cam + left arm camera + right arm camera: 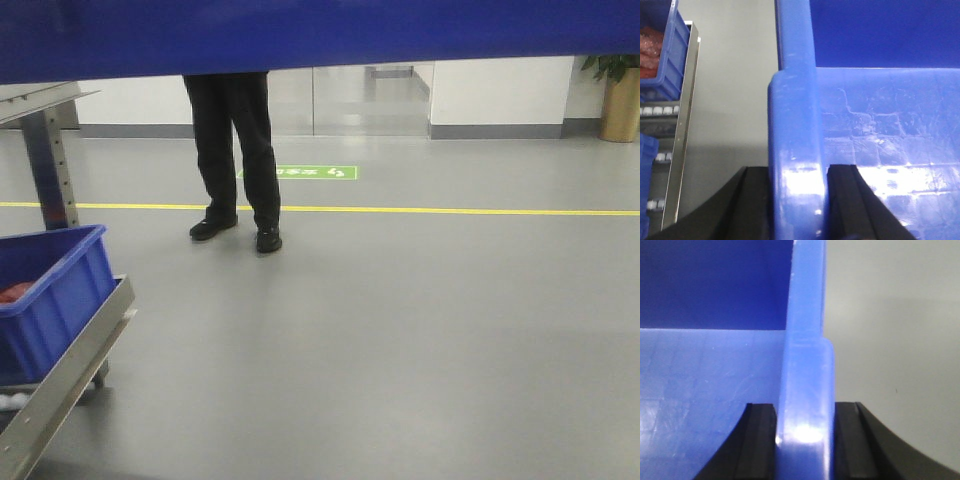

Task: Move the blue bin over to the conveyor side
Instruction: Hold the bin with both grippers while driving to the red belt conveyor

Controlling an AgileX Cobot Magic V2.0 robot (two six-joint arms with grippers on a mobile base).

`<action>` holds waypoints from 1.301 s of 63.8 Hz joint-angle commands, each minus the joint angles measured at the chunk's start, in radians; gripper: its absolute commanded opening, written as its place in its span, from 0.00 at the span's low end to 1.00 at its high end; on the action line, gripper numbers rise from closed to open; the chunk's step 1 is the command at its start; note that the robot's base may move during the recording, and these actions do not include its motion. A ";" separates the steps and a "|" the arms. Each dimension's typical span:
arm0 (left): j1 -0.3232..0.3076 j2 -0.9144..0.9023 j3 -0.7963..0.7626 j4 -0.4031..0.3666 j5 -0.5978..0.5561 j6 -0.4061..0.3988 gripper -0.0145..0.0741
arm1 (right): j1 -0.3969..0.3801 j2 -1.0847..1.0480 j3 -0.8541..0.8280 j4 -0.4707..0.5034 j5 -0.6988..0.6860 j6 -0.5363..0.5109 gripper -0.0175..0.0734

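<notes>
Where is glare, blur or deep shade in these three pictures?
Front view: the blue bin, very near the lens, is only a blurred dark band along the top. Left wrist view: white glare lies on the bin's rim at the left gripper. Right wrist view: a smaller glare spot at the right gripper; the far inner wall is in shade.

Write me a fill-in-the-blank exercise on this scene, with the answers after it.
The left tool and the right tool each have one finger inside the blue bin and one ____ it.
The floor line is ____.
The person wears ____ trousers.
The smaller bin on the steel rail holds something ____.
Missing words: outside; yellow; black; red.
</notes>
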 commanded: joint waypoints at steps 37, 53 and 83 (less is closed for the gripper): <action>-0.008 -0.021 -0.012 0.014 -0.075 0.003 0.14 | -0.003 -0.021 -0.015 -0.012 -0.106 -0.009 0.09; -0.008 -0.021 -0.012 0.014 -0.075 0.003 0.14 | -0.003 -0.021 -0.015 -0.012 -0.106 -0.009 0.09; -0.008 -0.021 -0.012 0.016 -0.075 0.003 0.14 | -0.003 -0.021 -0.015 -0.012 -0.107 -0.009 0.09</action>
